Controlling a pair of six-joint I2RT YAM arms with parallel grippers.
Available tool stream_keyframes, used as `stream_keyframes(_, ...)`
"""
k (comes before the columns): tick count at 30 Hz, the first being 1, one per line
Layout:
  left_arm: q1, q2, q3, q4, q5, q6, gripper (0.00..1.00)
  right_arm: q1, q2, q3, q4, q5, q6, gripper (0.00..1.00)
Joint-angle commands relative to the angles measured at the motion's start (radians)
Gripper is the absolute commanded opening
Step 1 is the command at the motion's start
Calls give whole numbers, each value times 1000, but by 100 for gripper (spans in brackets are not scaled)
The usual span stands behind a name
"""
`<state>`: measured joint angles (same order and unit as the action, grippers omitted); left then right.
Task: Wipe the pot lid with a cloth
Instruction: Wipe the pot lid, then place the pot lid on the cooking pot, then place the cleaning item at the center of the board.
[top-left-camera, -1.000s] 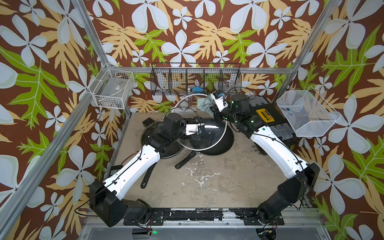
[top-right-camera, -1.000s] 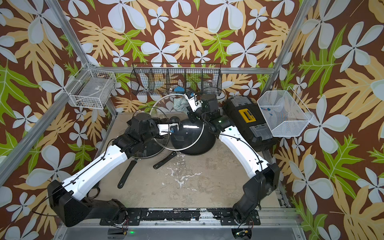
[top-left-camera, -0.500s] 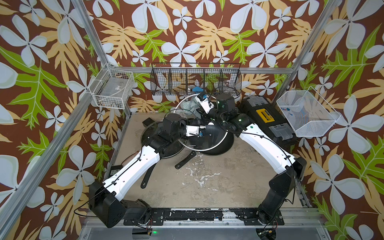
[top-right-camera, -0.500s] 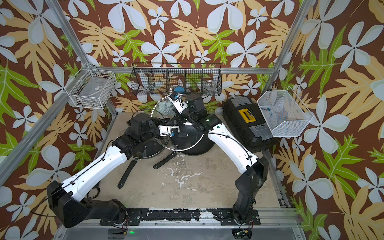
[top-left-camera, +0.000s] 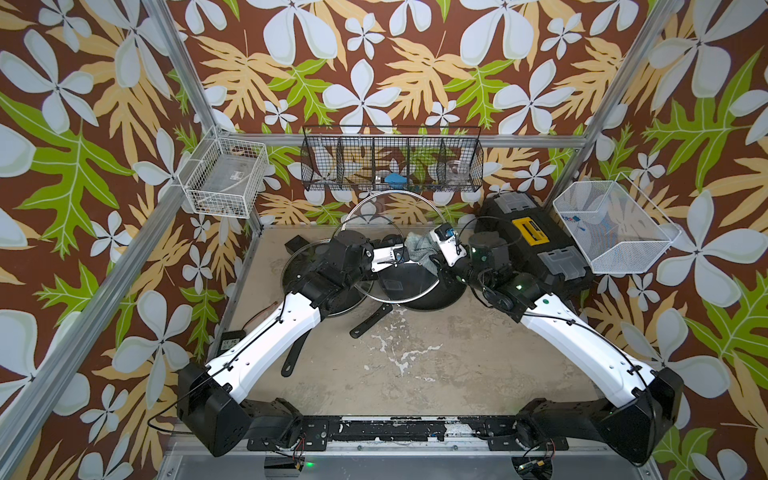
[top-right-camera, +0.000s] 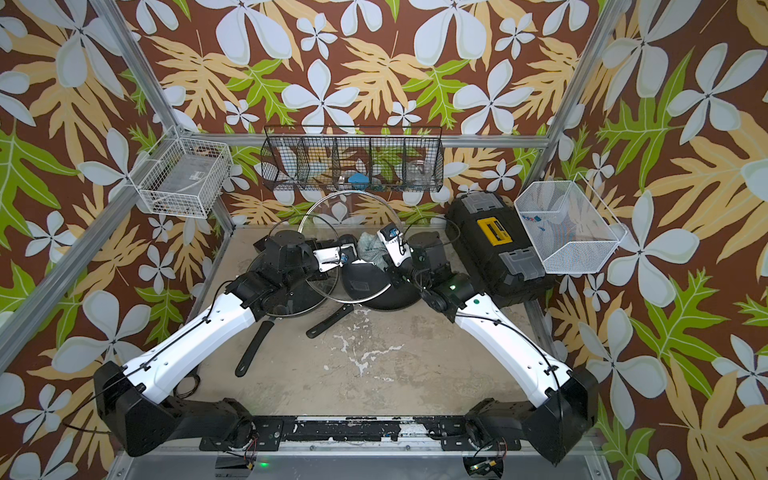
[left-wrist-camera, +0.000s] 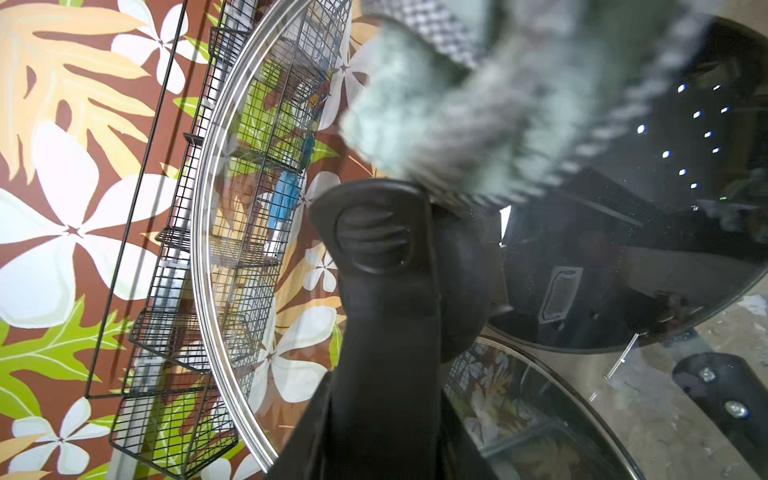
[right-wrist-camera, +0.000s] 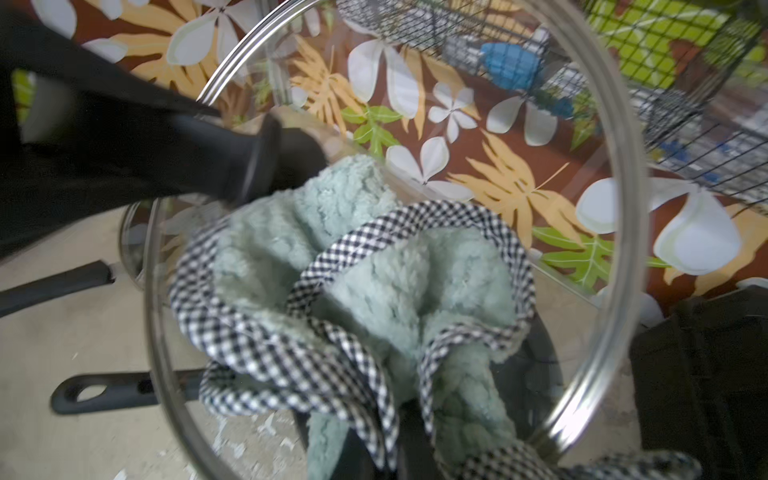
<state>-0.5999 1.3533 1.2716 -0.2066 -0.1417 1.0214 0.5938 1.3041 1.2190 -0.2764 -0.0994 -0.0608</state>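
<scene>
Risk notes. Pot lid (top-left-camera: 390, 208) is held tilted on edge above the black pan (top-left-camera: 432, 293). It is gripped only at its knob (right-wrist-camera: 291, 162), on which the left gripper (top-left-camera: 402, 254) is clamped. Cloth (top-left-camera: 419, 247) is bunched in the right gripper (top-left-camera: 434, 254), whose jaws are closed on it. It is pressed to the glass just beside the knob, seemingly on the same face.

- Lid support is judged thin. One round knob is held, so a hard push from the cloth could turn the lid in the jaws or work it loose. Glass would then be dropped onto the pans and the second lid (top-left-camera: 316, 286) below.
- Loose folds and checked trim are seen hanging past the rim in the right wrist view. A fold could be caught on the rim and the cloth dragged out of the jaws.
- Both grippers are crowded near the knob. A wide stroke could bring them into contact.
- Only a small patch of glass is covered, so the outer ring may be left unwiped.
</scene>
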Motion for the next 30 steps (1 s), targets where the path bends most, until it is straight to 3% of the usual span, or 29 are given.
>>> stream_keyframes(1,-1,5,27,115,-3,-105,0,48,-23,-50,27,7,71,0)
stream_keyframes(6,-1,23,52,97,-3,-151,0,137,10,-76,77,12,120,0)
stream_keyframes(11,-1,35,71,68,7,-214,0,143,27,-48,80,69,128,0)
stream_keyframes(22,-1,62,82,16,50,-299,0,-172,-254,-292,19,122,250,0)
stream_keyframes(30,-1,70,69,-24,66,-370,0,-256,-324,-431,-49,261,414,0)
